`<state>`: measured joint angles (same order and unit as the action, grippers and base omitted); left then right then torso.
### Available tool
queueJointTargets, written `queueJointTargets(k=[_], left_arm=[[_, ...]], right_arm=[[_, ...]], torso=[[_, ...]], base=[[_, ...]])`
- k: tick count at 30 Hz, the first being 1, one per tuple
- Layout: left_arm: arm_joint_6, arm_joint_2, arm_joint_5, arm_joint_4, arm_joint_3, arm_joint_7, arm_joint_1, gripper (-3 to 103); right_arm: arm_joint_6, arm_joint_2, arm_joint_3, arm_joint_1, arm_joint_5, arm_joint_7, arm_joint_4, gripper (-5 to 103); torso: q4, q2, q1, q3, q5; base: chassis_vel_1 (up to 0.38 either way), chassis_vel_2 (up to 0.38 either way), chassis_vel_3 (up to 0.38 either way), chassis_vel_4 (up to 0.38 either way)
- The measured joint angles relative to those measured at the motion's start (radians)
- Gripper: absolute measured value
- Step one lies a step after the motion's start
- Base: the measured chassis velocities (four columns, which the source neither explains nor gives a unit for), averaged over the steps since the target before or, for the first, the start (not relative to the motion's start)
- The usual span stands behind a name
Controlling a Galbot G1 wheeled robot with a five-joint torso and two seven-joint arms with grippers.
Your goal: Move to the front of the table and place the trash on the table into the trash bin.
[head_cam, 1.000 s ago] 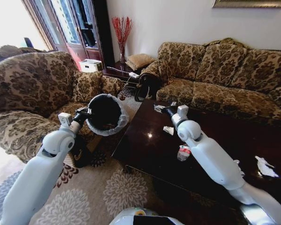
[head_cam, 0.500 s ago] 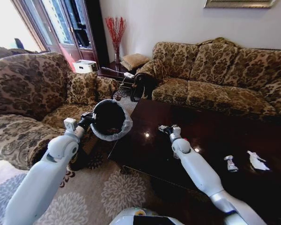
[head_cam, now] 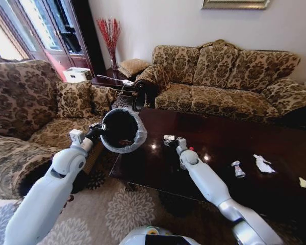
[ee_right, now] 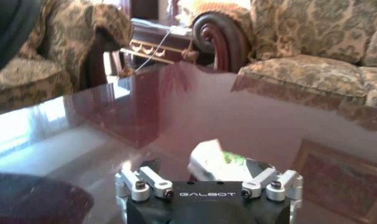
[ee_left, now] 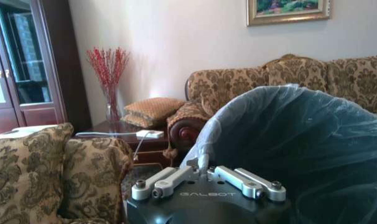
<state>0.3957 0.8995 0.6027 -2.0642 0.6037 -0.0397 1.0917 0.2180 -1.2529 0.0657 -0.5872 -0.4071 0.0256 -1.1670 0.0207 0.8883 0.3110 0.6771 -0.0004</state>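
You have the bag-lined bin [head_cam: 123,129] tipped on its side off the glossy dark table's [head_cam: 209,176] corner, gripped at the rim by the left gripper [head_cam: 98,130]. A white-green wrapper [ee_right: 211,162] sits between your right gripper's [head_cam: 171,142] fingers. Farther right lie a crushed bottle [head_cam: 237,169], crumpled paper [head_cam: 262,163] and a scrap [head_cam: 304,182].
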Motion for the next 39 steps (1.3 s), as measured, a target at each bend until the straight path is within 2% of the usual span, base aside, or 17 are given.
queueJointTargets(k=[1, 2, 4, 6, 8, 9, 10, 12, 13, 16, 21, 22, 24, 25, 32, 37, 39], left_arm=[[0.000, 0.000, 0.000, -0.002, 0.001, 0.001, 0.001, 0], [0.000, 0.000, 0.000, -0.004, 0.002, 0.002, 0.002, 0], [0.000, 0.000, 0.000, -0.006, 0.003, 0.004, 0.004, 0], [0.000, 0.000, 0.000, -0.011, 0.005, 0.008, 0.007, 0], [0.000, -0.001, 0.000, -0.014, 0.006, 0.009, 0.008, 0], [-0.001, -0.001, 0.000, -0.016, 0.007, 0.010, 0.008, 0], [-0.001, -0.002, 0.000, -0.019, 0.007, 0.011, 0.009, 0], [-0.002, -0.004, 0.000, -0.023, 0.007, 0.014, 0.009, 0], [-0.002, -0.004, 0.000, -0.023, 0.007, 0.014, 0.009, 0], [-0.004, -0.005, 0.001, -0.023, 0.008, 0.017, 0.009, 0], [-0.008, -0.006, 0.001, -0.023, 0.008, 0.021, 0.009, 0], [-0.009, -0.006, 0.001, -0.023, 0.008, 0.022, 0.009, 0], [-0.009, -0.006, 0.001, -0.023, 0.008, 0.023, 0.009, 0], [-0.011, -0.006, 0.001, -0.023, 0.008, 0.023, 0.009, 0], [-0.015, -0.006, 0.001, -0.022, 0.010, 0.027, 0.010, 0], [-0.015, -0.007, 0.001, -0.023, 0.011, 0.029, 0.021, 0], [-0.015, -0.004, 0.000, -0.025, 0.009, 0.030, 0.026, 0]], right_arm=[[0.000, -0.005, 0.002, 0.002, 0.005, -0.001, 0.010, 86], [-0.001, -0.009, 0.002, 0.005, 0.008, -0.001, 0.019, 82], [-0.002, -0.017, 0.002, 0.008, 0.014, -0.001, 0.033, 82], [-0.006, -0.027, -0.001, 0.014, 0.033, -0.001, 0.056, 68], [-0.009, -0.032, -0.003, 0.018, 0.049, 0.000, 0.069, 68], [-0.013, -0.035, -0.004, 0.020, 0.064, -0.001, 0.078, 57], [-0.016, -0.038, -0.005, 0.021, 0.072, -0.001, 0.085, 57], [-0.018, -0.043, -0.006, 0.021, 0.079, 0.000, 0.090, 46], [-0.018, -0.043, -0.006, 0.021, 0.079, 0.000, 0.090, 46], [-0.021, -0.044, -0.006, 0.020, 0.084, 0.003, 0.090, 30], [-0.022, -0.044, -0.007, 0.018, 0.084, 0.011, 0.086, 20], [-0.022, -0.044, -0.008, 0.016, 0.083, 0.016, 0.083, 13], [-0.022, -0.044, -0.010, 0.015, 0.082, 0.019, 0.080, 13], [-0.022, -0.041, -0.012, 0.012, 0.079, 0.024, 0.072, 7], [-0.019, -0.032, -0.022, 0.007, 0.056, 0.048, 0.028, 3], [0.002, 0.002, -0.043, 0.014, -0.009, 0.081, -0.136, 3], [0.018, 0.028, -0.036, 0.054, -0.063, 0.092, -0.255, 3]], torso=[[-0.0001, 0.000, 0.000, 0.000, 0.0001], [-0.0002, 0.000, 0.000, 0.000, 0.0002], [-0.0004, 0.000, 0.000, 0.000, 0.0001], [-0.0004, 0.000, 0.000, 0.000, 0.0002], [-0.0004, 0.000, 0.000, 0.000, 0.0001], [-0.0003, 0.000, 0.000, 0.000, 0.0000], [-0.0003, 0.000, 0.000, 0.000, 0.0001], [-0.0003, 0.000, 0.000, 0.000, 0.0001], [-0.0003, 0.000, 0.000, 0.000, 0.0001], [-0.0003, 0.000, 0.000, 0.000, 0.0002], [-0.0003, 0.000, 0.000, 0.000, 0.0003], [-0.0003, 0.000, 0.000, 0.000, 0.0003], [-0.0002, 0.000, 0.000, 0.000, 0.0004], [-0.0002, 0.000, 0.000, 0.000, 0.0003], [-0.0004, 0.000, 0.000, 0.000, 0.0005], [-0.0004, 0.000, 0.000, 0.000, 0.0003], [-0.0005, 0.000, 0.000, 0.000, 0.0000]], base=[[0.000, 0.000, 0.000, 0.000], [0.000, 0.000, 0.000, 0.000], [0.000, 0.000, 0.000, 0.000], [0.000, 0.000, 0.000, 0.000], [0.000, 0.000, 0.000, 0.000], [0.000, 0.000, 0.000, 0.000], [0.000, 0.000, 0.000, 0.000], [0.000, 0.000, 0.000, 0.000], [0.000, 0.000, 0.000, 0.000], [0.000, 0.000, 0.000, 0.000], [0.000, 0.000, 0.000, 0.000], [0.000, 0.000, 0.000, 0.000], [0.000, 0.000, 0.000, 0.000], [0.000, 0.000, 0.000, 0.000], [0.000, 0.000, 0.000, 0.000], [0.000, 0.000, 0.000, 0.000], [0.000, 0.000, 0.000, 0.000]])
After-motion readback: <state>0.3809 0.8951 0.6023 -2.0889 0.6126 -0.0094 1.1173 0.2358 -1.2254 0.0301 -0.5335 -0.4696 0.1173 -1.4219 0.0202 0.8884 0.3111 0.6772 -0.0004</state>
